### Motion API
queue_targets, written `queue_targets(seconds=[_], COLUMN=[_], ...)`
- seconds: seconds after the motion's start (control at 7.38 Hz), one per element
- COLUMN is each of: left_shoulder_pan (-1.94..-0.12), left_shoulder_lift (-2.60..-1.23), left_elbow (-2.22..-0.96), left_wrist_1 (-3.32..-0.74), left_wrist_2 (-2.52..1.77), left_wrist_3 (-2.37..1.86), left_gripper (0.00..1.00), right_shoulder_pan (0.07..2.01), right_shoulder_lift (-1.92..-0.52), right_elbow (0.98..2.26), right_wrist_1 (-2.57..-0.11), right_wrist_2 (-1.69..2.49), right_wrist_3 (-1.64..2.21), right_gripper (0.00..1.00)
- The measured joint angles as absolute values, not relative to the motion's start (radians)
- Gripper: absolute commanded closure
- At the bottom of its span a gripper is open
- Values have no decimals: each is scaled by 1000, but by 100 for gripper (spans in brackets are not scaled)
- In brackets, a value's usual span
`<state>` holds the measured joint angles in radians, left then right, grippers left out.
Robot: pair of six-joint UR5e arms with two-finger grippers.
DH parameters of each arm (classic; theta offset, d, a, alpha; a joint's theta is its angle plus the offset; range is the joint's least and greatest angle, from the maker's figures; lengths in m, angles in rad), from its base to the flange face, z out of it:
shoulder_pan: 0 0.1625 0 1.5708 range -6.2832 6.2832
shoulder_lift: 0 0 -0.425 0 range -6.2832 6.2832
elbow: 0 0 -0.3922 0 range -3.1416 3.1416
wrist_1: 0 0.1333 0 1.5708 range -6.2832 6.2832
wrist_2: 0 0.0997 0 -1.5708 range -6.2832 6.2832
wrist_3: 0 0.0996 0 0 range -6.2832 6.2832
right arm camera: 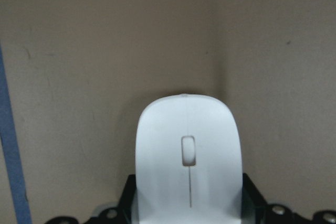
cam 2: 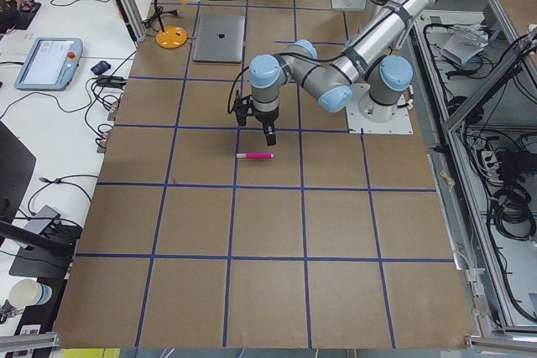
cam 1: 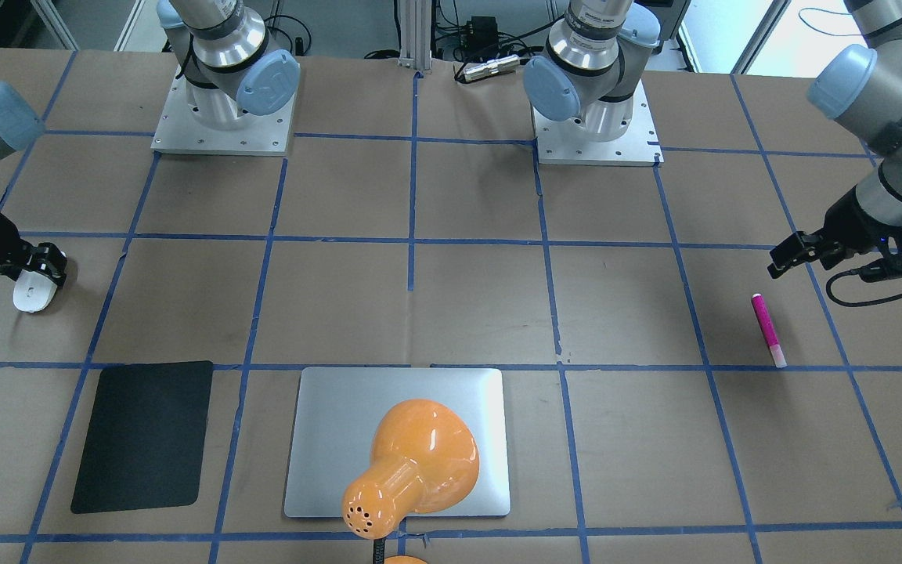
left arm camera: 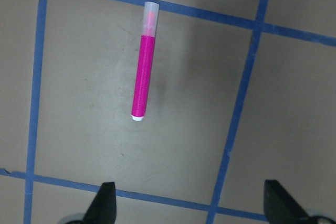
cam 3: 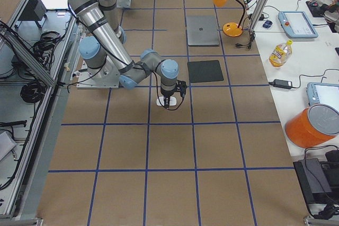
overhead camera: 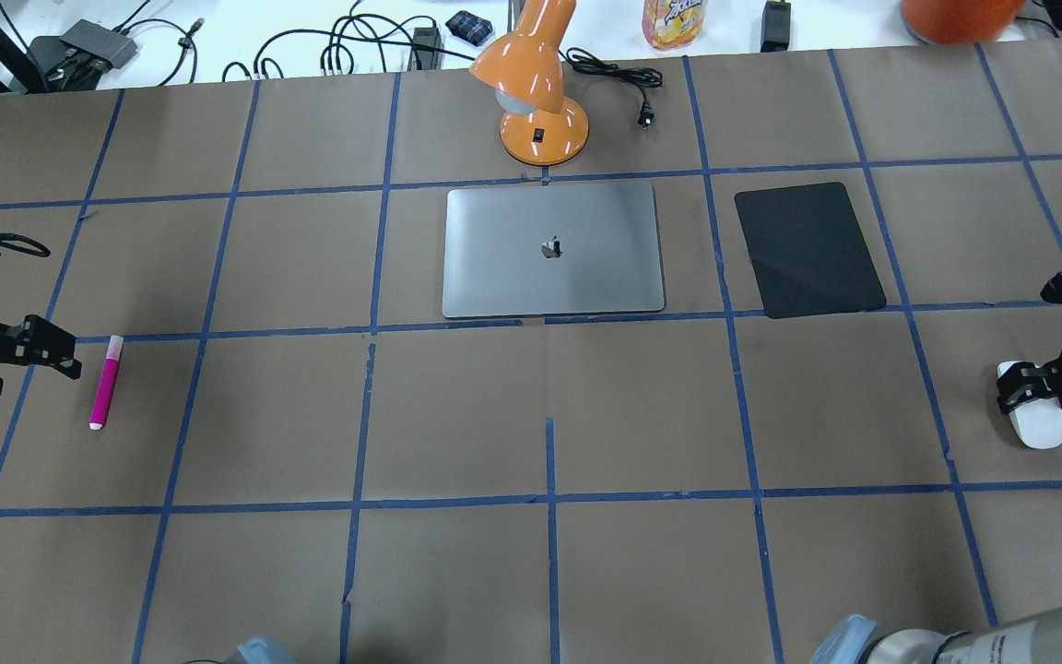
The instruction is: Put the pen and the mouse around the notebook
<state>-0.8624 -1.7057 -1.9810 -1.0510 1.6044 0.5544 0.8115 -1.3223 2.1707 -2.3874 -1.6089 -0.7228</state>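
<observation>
The pen (overhead camera: 105, 382) lies flat on the brown table near its left end, pale cap toward the far side. Just left of the pen and above the table, my left gripper (overhead camera: 15, 364) hangs open and holds nothing. In the left wrist view the pen (left arm camera: 143, 74) lies ahead of the two spread fingertips (left arm camera: 107, 203). The silver notebook (overhead camera: 549, 267) rests at the far centre. At the right end, my right gripper (overhead camera: 1033, 387) is shut on the white mouse (overhead camera: 1038, 426). Black fingers (right arm camera: 128, 195) press both sides of the mouse (right arm camera: 188, 156).
An orange desk lamp (overhead camera: 540, 92) stands just behind the notebook, its shade leaning over it. A black pad (overhead camera: 808, 249) lies right of the notebook. Both arm bases (cam 1: 224, 102) (cam 1: 596, 117) sit on the robot's side of the table. Cables and a bottle line the far bench.
</observation>
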Motion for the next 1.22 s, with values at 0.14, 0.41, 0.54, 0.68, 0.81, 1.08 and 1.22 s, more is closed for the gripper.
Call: queue_targets(seconds=[0.14, 0.41, 0.54, 0.68, 0.81, 1.08, 1.22], left_shoulder_pan=[-858, -857, -859, -864, -884, -941, -951], left_shoulder_lift=[-1755, -1837, -1860, -1877, -1890, -1904, -1908], left_elbow=[-1982, -1982, -1982, -1982, -1982, -1983, -1980], left_wrist_1=[-981, -889, -872, -862, -854, -841, -836], left_wrist_2=[1615, 1622, 1617, 1608, 1602, 1605, 1606], left_wrist_3=[614, 659, 648, 627, 611, 566, 562], left_gripper=[0, 0, 0, 0, 0, 0, 0], right_shoulder_pan=[813, 832, 874, 949, 1053, 1241, 1304], right_shoulder_lift=[-1330, -1356, -1360, -1355, -1336, -1227, -1162], right_elbow=[2162, 2085, 2020, 1950, 1872, 1707, 1651], right_wrist_1=[-2382, -2318, -2263, -2230, -2221, -2211, -2212], right_wrist_2=[-1608, -1558, -1512, -1489, -1486, -1497, -1509], right_wrist_3=[-719, -697, -686, -666, -629, -505, -453], right_gripper=[43, 40, 39, 38, 38, 39, 39])
